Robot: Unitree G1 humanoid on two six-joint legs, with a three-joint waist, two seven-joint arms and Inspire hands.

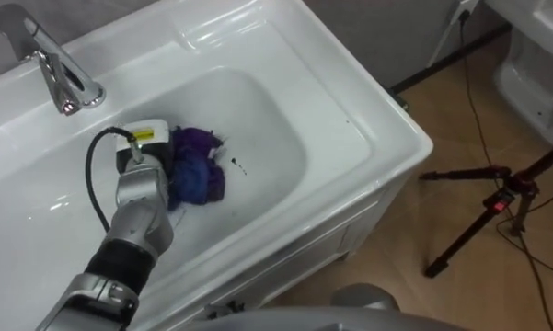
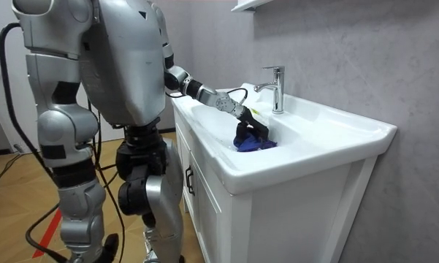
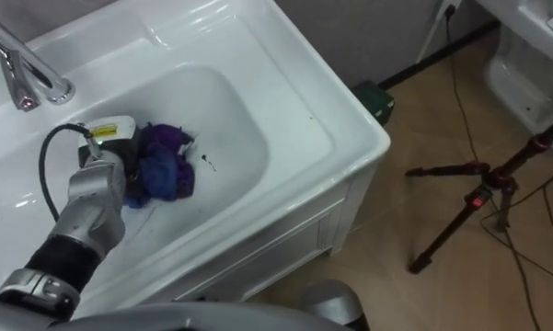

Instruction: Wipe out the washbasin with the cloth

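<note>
The robot stood close against the front of a white cabinet (image 2: 204, 212), its left arm reaching forward and down over the rim. The left robot hand (image 1: 140, 184) sat low in the bowl of the basin (image 1: 281, 138), its fingers closed on a bunched purple and blue cloth (image 1: 195, 173). The cloth lay on the bottom of the bowl on the side nearer the robot's right, touching the white surface just ahead of the robot hand. In the room view it rose in a crumpled heap under the fingers. Beyond the hand, a chrome faucet (image 1: 55, 69) stood on the back ledge, with its spout pointing over the bowl. Off to the right, a black tripod (image 1: 492, 207) stood on the wooden floor (image 1: 442, 119), well apart from the cabinet.
</note>
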